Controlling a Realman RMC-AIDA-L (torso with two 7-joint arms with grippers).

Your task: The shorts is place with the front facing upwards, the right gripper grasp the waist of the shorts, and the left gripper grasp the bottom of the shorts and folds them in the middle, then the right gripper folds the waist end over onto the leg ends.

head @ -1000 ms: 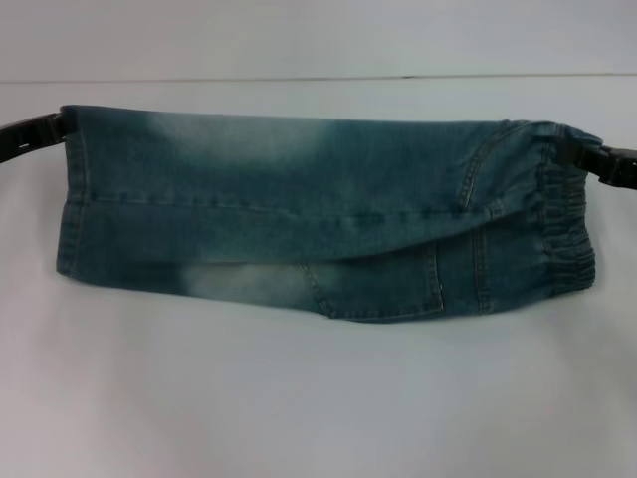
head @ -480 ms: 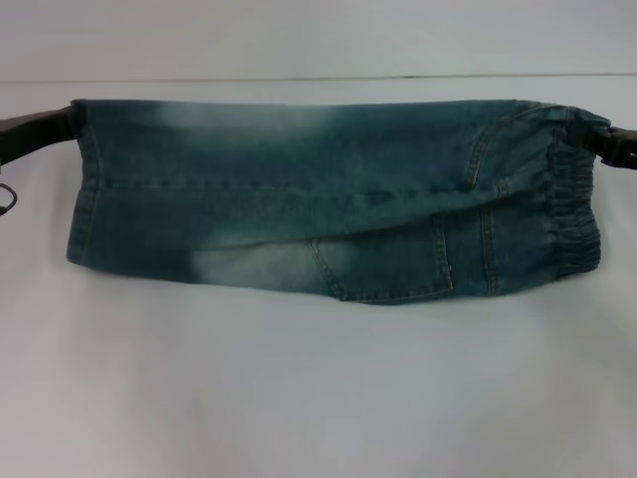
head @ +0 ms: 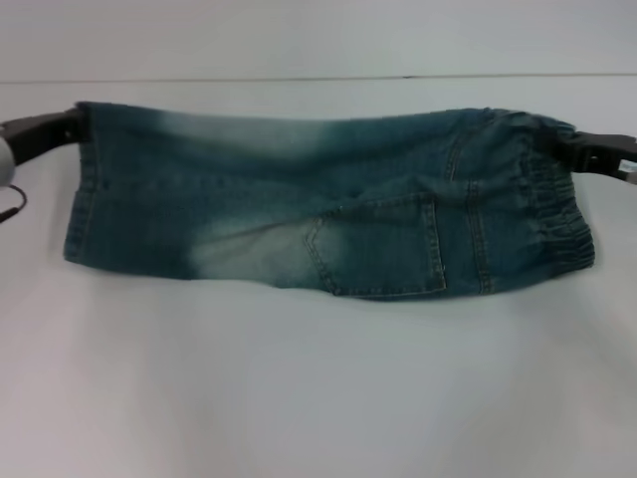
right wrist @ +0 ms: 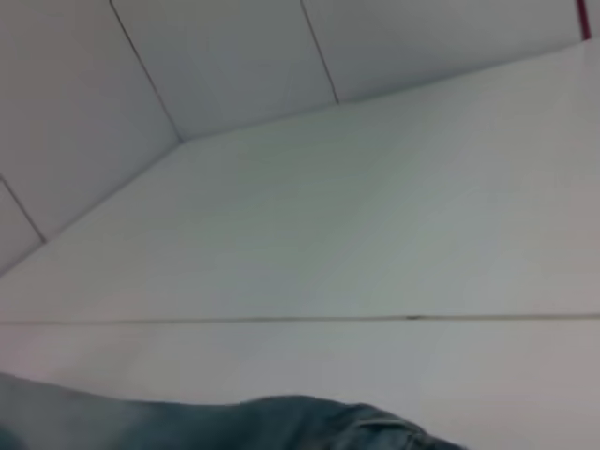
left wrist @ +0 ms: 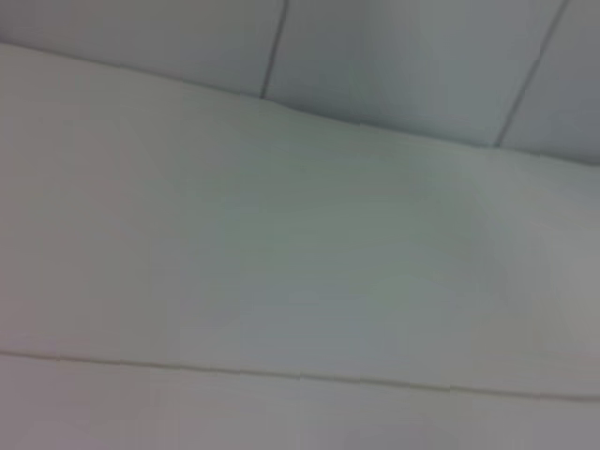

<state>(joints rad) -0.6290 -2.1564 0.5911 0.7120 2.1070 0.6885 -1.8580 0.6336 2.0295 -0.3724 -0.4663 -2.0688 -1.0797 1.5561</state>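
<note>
Our left tool (head: 68, 127) reaches in from the left, our right tool (head: 569, 149) from the right, both raised and level.

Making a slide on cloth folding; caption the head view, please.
Denim shorts folded lengthwise, left claw at the leg hems, right claw at the waistband.

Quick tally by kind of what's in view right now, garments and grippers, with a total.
Garments: 1, the shorts, held stretched between the arms.
Grippers: 2, the left gripper at the leg ends, the right gripper at the waist.
Total: 3
</note>
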